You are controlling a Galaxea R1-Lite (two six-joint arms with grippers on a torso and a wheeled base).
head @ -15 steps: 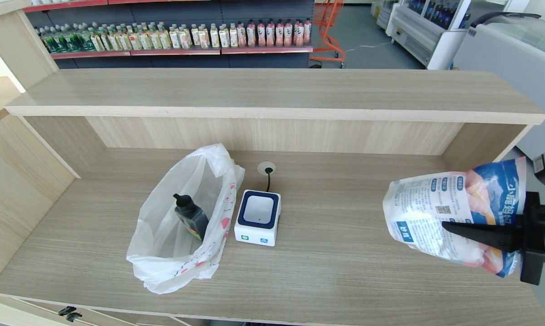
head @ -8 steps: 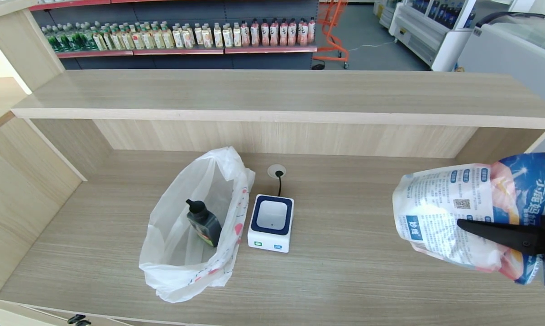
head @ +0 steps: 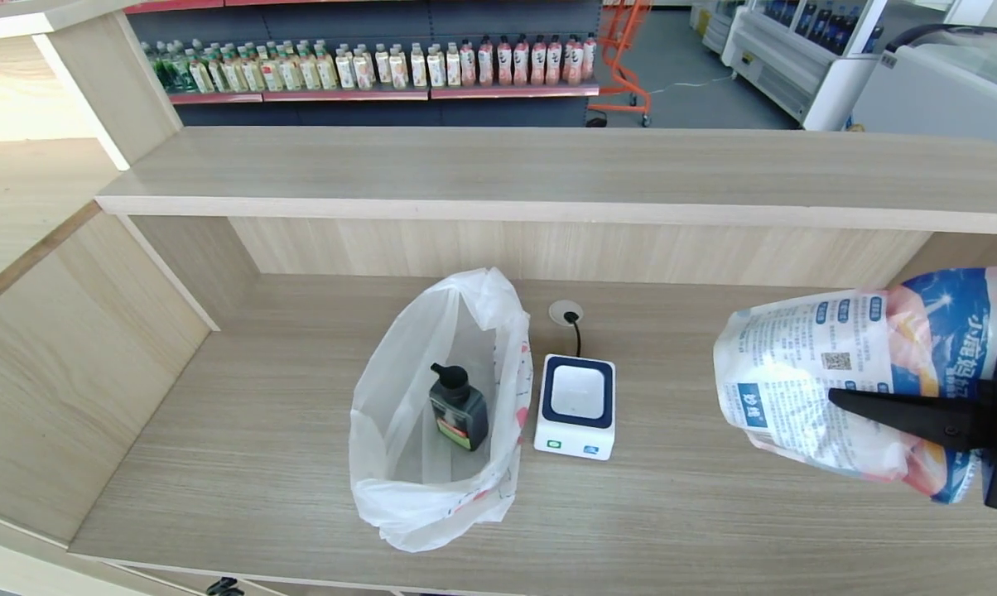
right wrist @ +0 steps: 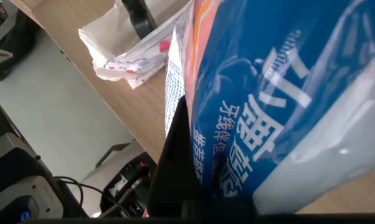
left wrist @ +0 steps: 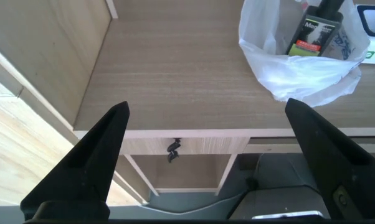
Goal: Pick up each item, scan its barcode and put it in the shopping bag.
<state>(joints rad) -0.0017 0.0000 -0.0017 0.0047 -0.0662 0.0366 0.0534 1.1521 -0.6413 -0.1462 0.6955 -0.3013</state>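
My right gripper [head: 848,404] is shut on a blue and white pouch [head: 830,372], held in the air over the right end of the counter, its printed white side facing up toward the head camera. From the right wrist, the pouch [right wrist: 268,93] sits very close. A white scanner [head: 575,406] with a dark blue rim stands mid-counter. To its left is the open white shopping bag [head: 416,488], with a black bottle [head: 459,410] upright inside. My left gripper [left wrist: 207,107] is open with nothing in it, hanging off the counter's front edge, left of the bag [left wrist: 299,68].
A raised wooden ledge [head: 548,174] runs along the back of the counter, and a side wall [head: 76,372] closes its left end. The scanner's cable goes into a round grommet [head: 565,312]. Store shelves with bottles [head: 366,66] stand behind.
The head camera has shifted, so the whole picture has slid right. My right gripper and its pouch now stand nearer the scanner than before.
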